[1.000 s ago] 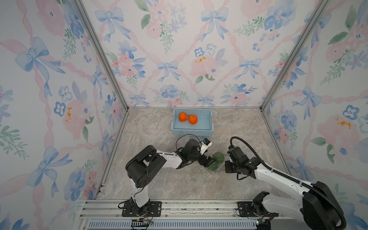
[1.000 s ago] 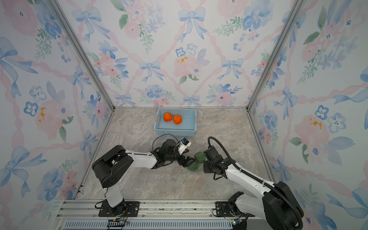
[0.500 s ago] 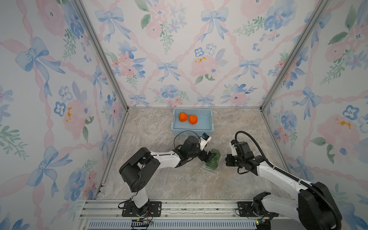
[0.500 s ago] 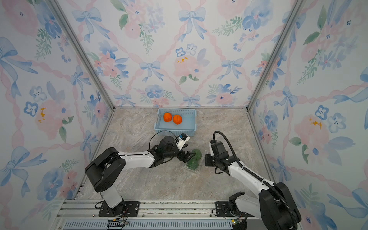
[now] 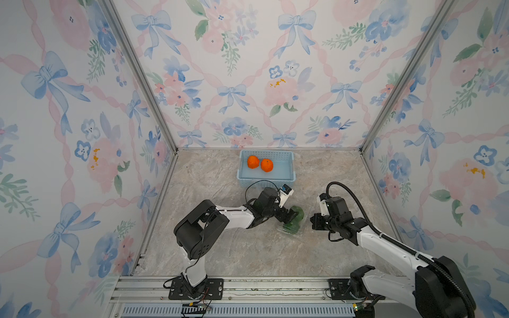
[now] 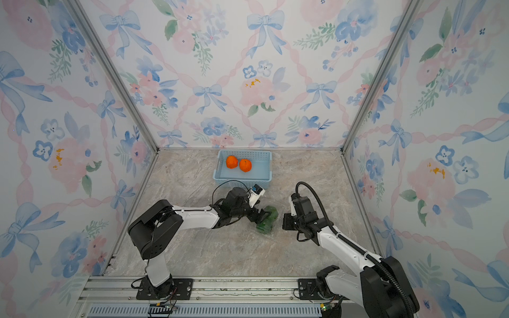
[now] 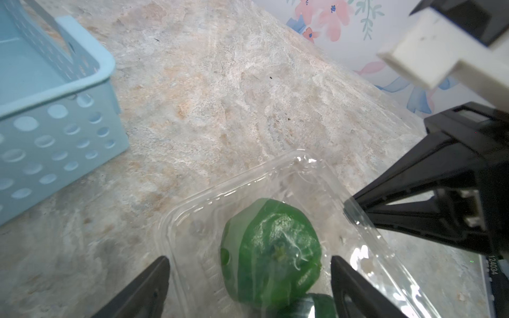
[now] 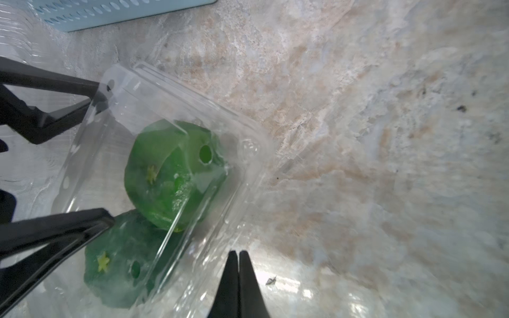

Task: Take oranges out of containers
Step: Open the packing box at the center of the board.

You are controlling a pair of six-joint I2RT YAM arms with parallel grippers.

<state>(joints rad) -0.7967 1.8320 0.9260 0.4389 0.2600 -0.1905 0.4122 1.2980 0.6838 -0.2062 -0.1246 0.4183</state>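
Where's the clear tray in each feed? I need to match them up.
Top view: tray mid-floor, in front of the basket.
Top view: same spot, basket behind it.
Left wrist: tray close up, green fruit inside; basket beside it.
Right wrist: tray close up; basket beyond it.
Shared landmark: the blue basket.

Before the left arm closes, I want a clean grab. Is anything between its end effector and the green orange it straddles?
Yes: the clear container. The open left end effector straddles the green orange, but the fruit shows hazily through thin plastic, so the fingers would probably meet that first.
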